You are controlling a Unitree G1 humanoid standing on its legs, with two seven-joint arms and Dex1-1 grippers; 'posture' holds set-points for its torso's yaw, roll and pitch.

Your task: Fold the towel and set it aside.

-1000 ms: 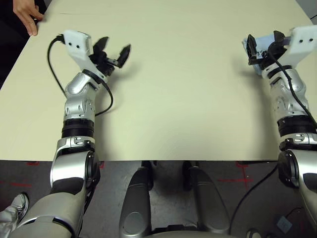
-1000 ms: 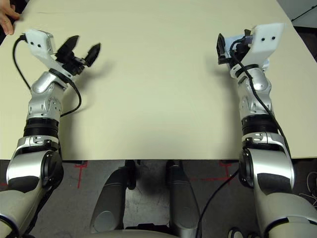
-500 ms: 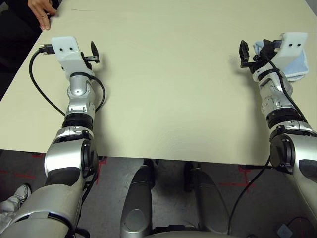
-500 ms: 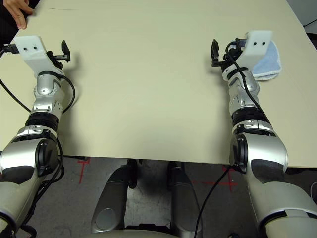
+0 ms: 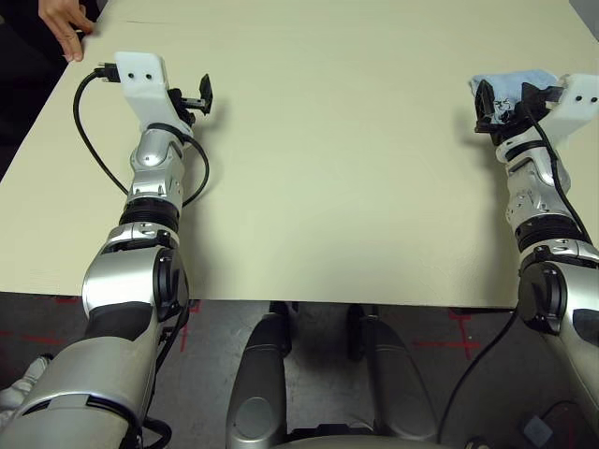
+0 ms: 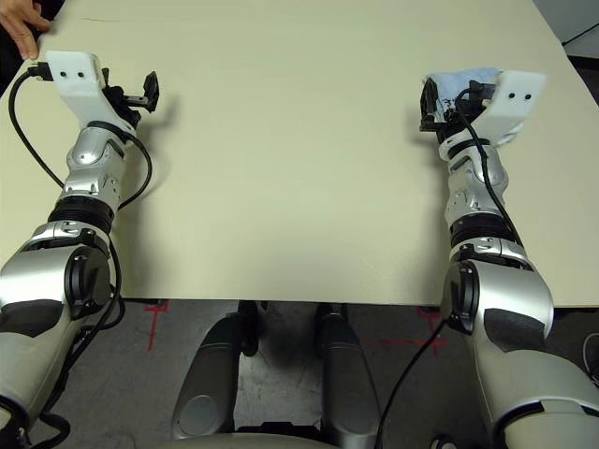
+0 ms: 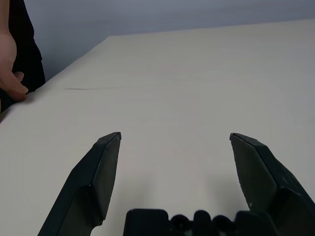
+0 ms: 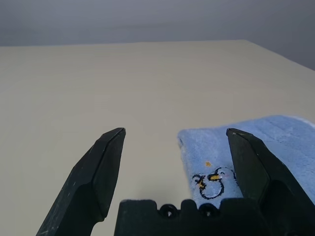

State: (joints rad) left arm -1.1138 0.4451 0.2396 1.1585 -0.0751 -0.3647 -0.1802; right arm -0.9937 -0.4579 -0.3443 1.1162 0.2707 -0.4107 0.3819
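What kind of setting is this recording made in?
Probably a lab or test room: one large plain cream table, a dark floor with red tape crosses, and a person's hand resting at the table's edge.

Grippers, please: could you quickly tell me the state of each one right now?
Left gripper: open, holding nothing, above bare table.
Right gripper: open, holding nothing; the folded towel lies on the table just beyond it.

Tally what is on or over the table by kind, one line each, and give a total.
Towel, light blue, lying on the table: 1
Open robot grippers, left gripper and right gripper: 2
Person's hand at the table's left edge: 1
Total: 4
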